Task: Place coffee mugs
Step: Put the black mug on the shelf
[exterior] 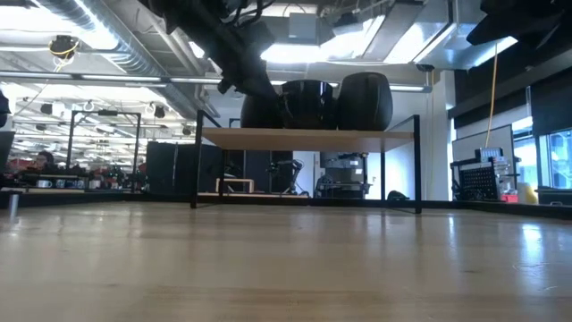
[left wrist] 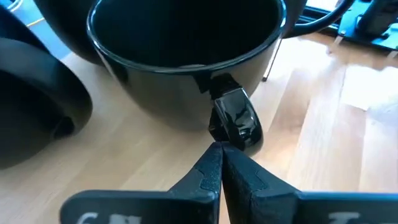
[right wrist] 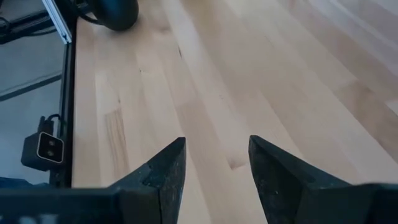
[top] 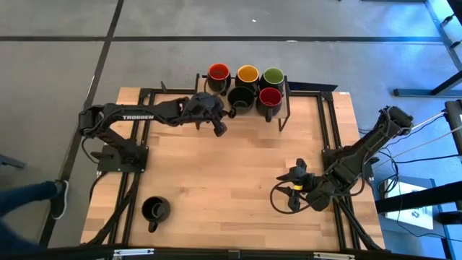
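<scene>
You're most of the way there from what I can see: five mugs sit on the rack (top: 287, 97) at the far edge of the tabletop (top: 238, 180), with the red mug (top: 218, 73), yellow mug (top: 247, 74) and green mug (top: 272, 76) in the back row, and a black mug (top: 240, 97) plus a second red mug (top: 270, 98) in front. That leaves one more, the lone mug (top: 155, 209), down near the front left corner, well apart from the rack and untouched by either arm. Your left gripper (top: 219, 128) hangs just beside the rack's front left; in its wrist view the fingers are pinched together right at the black mug's handle (left wrist: 235, 118), holding nothing, so my guess is it's just let that one go. Your right gripper (top: 294, 189) waits over bare wood on the right side, fingers spread partway and empty. So I'd call it five placed, one left, assuming all six belong on the rack. As for writing, the only thing you can read is "TROSSEN" in white on the left arm (top: 137, 115); the mugs show no labels.
</scene>
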